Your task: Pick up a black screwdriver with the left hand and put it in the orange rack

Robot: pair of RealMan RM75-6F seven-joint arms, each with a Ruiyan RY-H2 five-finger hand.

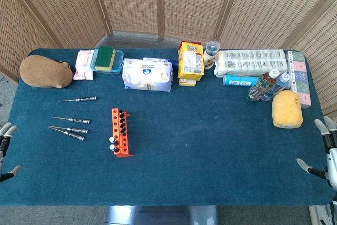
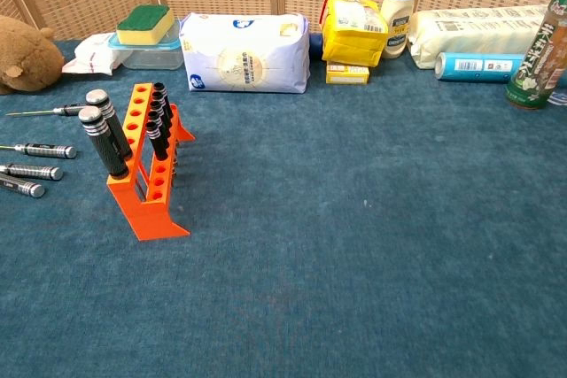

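1. Two hands sit at the near corners of the blue table (image 1: 210,146), both seen only in the head view. The left hand (image 1: 5,148) is at about 8 o'clock, fingers apart, holding nothing, and well apart from the tools.
2. The right hand (image 1: 324,154) is at about 4 o'clock at the table's edge, fingers spread and empty.
3. Four black screwdrivers lie loose at 9 o'clock, left of the rack, tips pointing left: the top screwdriver (image 1: 79,99), the second screwdriver (image 1: 72,120), the third screwdriver (image 1: 69,129) and the bottom screwdriver (image 1: 72,135), the last two close together.
4. The orange rack (image 1: 120,133) stands just right of them, with two large black-handled drivers (image 2: 102,135) at its near end and a row of smaller black handles (image 2: 159,121) upright in it.
5. Along the far edge, from 10 to 2 o'clock: a brown plush toy (image 1: 46,71), a wipes packet (image 1: 84,65), a sponge on a clear box (image 1: 107,59), a white tissue pack (image 1: 147,74), a yellow snack bag (image 1: 190,61), a small bottle (image 1: 211,54) and a long white package (image 1: 251,62).
6. Near 2 o'clock lie a blue tube (image 1: 239,80), a green bottle (image 1: 262,86) and a yellow sponge block (image 1: 287,109).
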